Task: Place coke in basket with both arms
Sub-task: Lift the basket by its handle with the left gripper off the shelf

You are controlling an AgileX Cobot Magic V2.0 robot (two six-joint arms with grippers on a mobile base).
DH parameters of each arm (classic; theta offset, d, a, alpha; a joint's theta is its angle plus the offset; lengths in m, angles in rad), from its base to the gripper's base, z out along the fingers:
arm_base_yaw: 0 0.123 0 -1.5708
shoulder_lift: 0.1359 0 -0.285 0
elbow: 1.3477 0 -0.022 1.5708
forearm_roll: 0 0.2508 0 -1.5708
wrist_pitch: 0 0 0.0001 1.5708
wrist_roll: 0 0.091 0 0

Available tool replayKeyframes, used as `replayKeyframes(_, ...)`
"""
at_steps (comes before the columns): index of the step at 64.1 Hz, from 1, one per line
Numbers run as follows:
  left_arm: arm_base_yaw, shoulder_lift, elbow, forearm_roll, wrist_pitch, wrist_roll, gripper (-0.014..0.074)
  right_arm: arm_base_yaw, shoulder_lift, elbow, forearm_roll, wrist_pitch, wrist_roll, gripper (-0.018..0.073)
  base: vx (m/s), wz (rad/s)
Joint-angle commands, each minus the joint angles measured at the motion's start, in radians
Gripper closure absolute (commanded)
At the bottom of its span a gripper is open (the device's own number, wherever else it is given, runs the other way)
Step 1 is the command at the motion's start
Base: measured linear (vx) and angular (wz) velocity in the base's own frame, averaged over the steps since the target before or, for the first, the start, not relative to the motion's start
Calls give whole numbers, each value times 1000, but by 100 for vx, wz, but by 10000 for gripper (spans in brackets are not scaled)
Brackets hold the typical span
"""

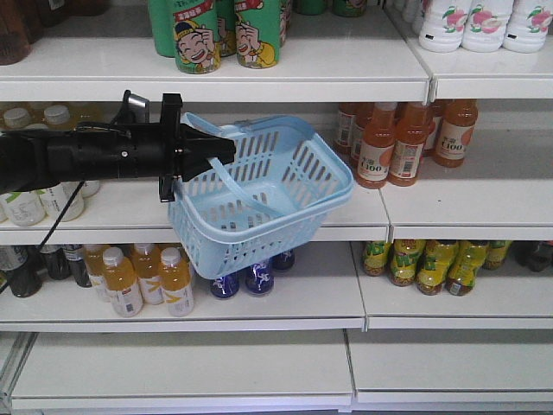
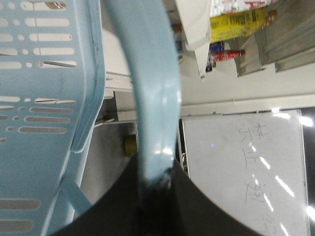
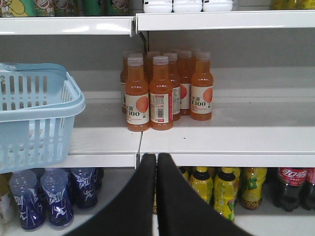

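Lower right of the right-wrist view: coke [image 3: 291, 184], half cropped, probably full and heavy, slick wrap, best pinched mid-body. Right gripper [image 3: 156, 164] pressed together, empty; left gripper [image 1: 226, 149] pinching handle [image 2: 152, 98] of basket [image 1: 285, 203].

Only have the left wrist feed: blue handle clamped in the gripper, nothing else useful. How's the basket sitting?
Observer: The front view shows the basket tilted, hanging by one handle from the left gripper, in front of the middle shelf.
Operator: Right gripper?
Observer: The right gripper is shut and empty, facing the orange bottles.
Operator: Coke anywhere?
Observer: The right wrist view has the coke low at far right, one level under the orange bottles, near the yellow bottles.
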Motion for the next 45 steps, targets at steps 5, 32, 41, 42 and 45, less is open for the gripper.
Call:
replayKeyframes(5,-6,-146,42,25,99,25,604,0,-19,11,-5,-70,-12,569,0,0)
replayKeyframes(32,-6,-383,519,54,99,244,604,0,-19,11,-5,-71,-12,569,0,0)
replayKeyframes(41,-6,-401,667,54,99,315,604,0,-19,11,-5,-71,-12,569,0,0)
replayKeyframes(42,-6,-401,678,54,99,318,604,0,-19,11,-5,-71,-12,569,0,0)
replayKeyframes(45,-10,-401,713,54,99,321,604,0,-19,11,-5,-71,-12,569,0,0)
